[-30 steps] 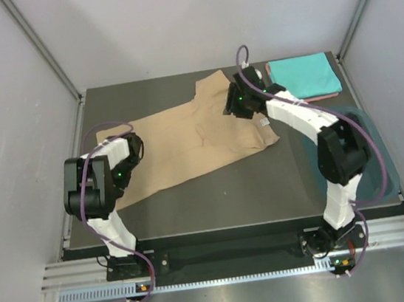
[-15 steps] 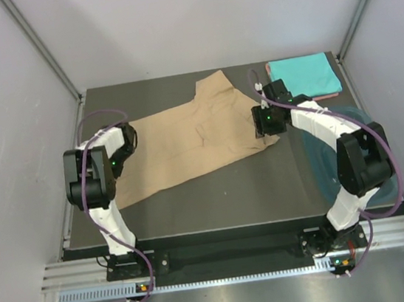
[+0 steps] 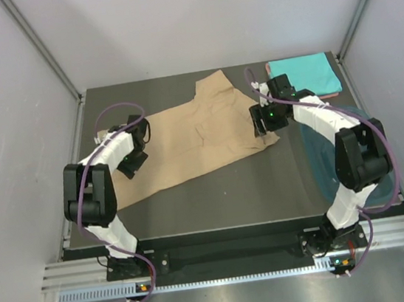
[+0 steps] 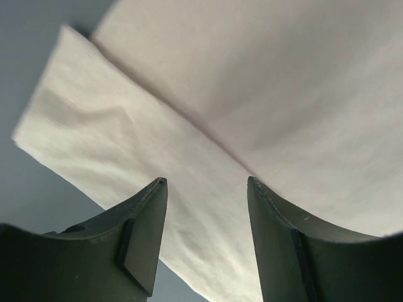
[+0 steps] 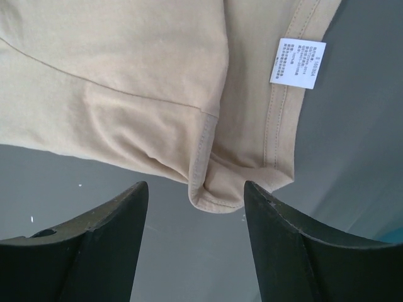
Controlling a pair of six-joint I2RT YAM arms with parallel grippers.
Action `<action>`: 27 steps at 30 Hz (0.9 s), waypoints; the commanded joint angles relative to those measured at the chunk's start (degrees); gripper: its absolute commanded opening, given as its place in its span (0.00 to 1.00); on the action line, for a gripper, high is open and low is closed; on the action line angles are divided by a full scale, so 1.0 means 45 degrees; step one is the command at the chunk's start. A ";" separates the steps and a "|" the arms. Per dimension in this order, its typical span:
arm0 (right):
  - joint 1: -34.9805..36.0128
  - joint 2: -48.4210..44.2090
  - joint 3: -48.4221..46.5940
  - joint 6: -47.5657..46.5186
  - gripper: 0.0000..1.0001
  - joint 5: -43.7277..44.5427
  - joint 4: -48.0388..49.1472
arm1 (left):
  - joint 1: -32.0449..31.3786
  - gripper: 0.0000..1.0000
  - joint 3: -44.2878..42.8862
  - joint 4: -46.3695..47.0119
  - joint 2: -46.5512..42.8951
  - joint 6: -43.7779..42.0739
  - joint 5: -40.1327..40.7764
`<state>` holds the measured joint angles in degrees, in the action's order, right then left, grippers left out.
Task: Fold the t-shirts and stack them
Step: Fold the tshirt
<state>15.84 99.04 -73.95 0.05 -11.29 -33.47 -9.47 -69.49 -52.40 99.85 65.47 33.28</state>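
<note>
Nearest, on the right, the dark teal tub (image 3: 369,145) sits under the right arm. Across the middle of the table (image 3: 216,201) lies the tan t-shirt (image 3: 186,142), stretched from near left to far right with one sleeve pointing far; it looks only partly folded. The left gripper (image 4: 206,182) hangs over its left part, fingers spread, a folded edge of cloth below them and nothing pinched. The right gripper (image 5: 195,185) hangs over the right-hand corner, near the white care label (image 5: 298,61), fingers likewise spread and empty. In the far right corner the turquoise t-shirt (image 3: 302,74) lies folded on the salmon-pink t-shirt (image 3: 329,95). The step in hand appears to be folding the tan t-shirt. Next, each gripper would need to drop onto an edge, pinch it, and carry it across.
</note>
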 commanded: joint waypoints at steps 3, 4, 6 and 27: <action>-0.0159 0.0547 -0.0596 -0.0656 0.63 -0.0673 -0.0430 | 0.0133 0.57 0.1418 0.1623 -0.0238 -0.0312 -0.2570; -0.0140 0.0684 -0.0597 -0.0715 0.63 -0.0849 -0.0432 | 0.0133 0.57 0.1536 0.1645 -0.0140 -0.0118 -0.2493; -0.0140 0.0763 -0.0617 -0.0910 0.63 -0.0948 -0.0336 | 0.0113 0.57 0.1537 0.1316 0.0229 0.0020 -0.2163; -0.0101 0.1408 0.0086 -0.0598 0.54 0.0438 0.0545 | -0.0043 0.60 -0.0865 -0.0933 0.2380 0.1447 0.0202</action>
<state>15.68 104.90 -74.22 -3.38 -10.85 -32.08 -10.24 -71.92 -57.93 107.77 69.80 30.48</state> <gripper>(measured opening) 0.542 0.594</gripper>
